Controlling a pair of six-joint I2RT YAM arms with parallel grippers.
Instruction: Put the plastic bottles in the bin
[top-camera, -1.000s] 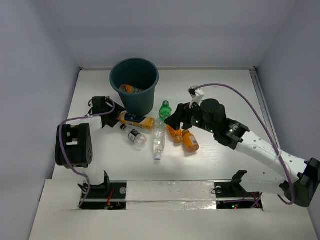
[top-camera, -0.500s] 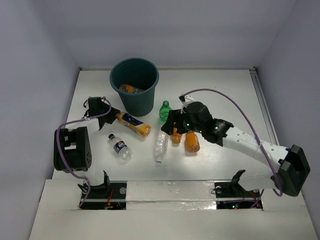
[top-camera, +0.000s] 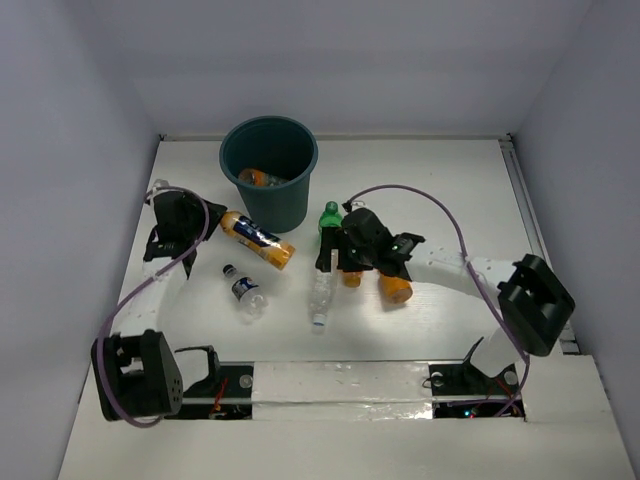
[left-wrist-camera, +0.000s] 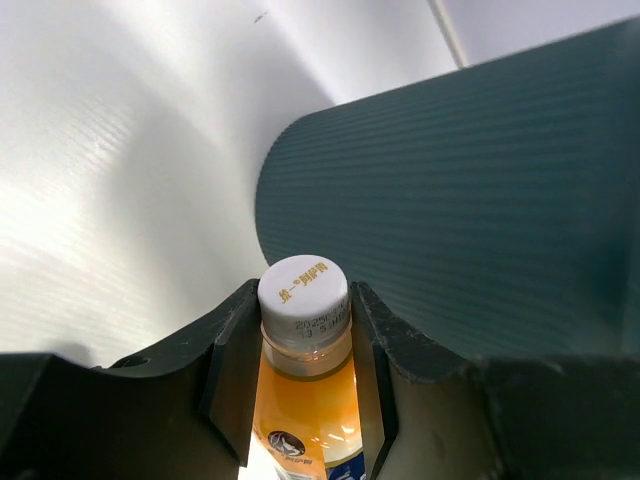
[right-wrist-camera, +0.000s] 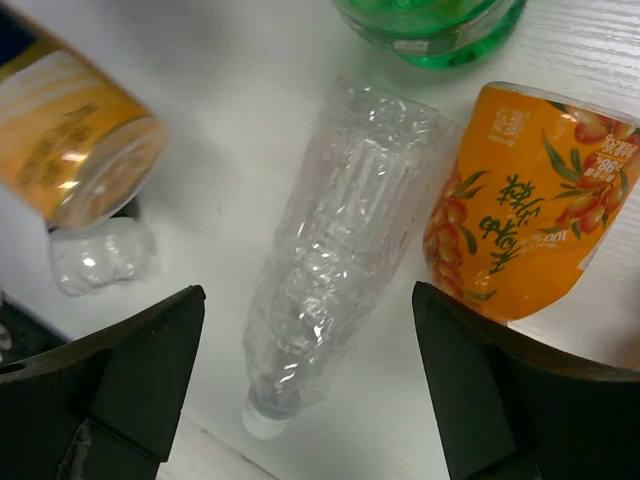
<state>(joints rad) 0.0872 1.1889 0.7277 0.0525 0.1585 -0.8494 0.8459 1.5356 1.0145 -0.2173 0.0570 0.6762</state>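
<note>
The dark teal bin (top-camera: 268, 195) stands at the back with an orange bottle (top-camera: 254, 178) inside. My left gripper (top-camera: 212, 222) is shut on the neck of another orange bottle (top-camera: 257, 240), held tilted beside the bin. In the left wrist view the jaws (left-wrist-camera: 303, 300) clamp this bottle (left-wrist-camera: 305, 400) under its white cap, with the bin wall (left-wrist-camera: 470, 190) close ahead. My right gripper (top-camera: 330, 262) is open over the tall clear bottle (top-camera: 320, 290), which lies between its fingers (right-wrist-camera: 310, 335) in the right wrist view (right-wrist-camera: 345, 250).
A green bottle (top-camera: 330, 220) stands right of the bin. Two orange bottles (top-camera: 350, 274) (top-camera: 394, 288) lie under the right arm. A short clear bottle with a dark label (top-camera: 243, 291) lies front left. White walls enclose the table.
My left gripper has swung left and back with the orange bottle in it. The short clear bottle rolled toward the front. My right gripper came down over the tall clear bottle.
</note>
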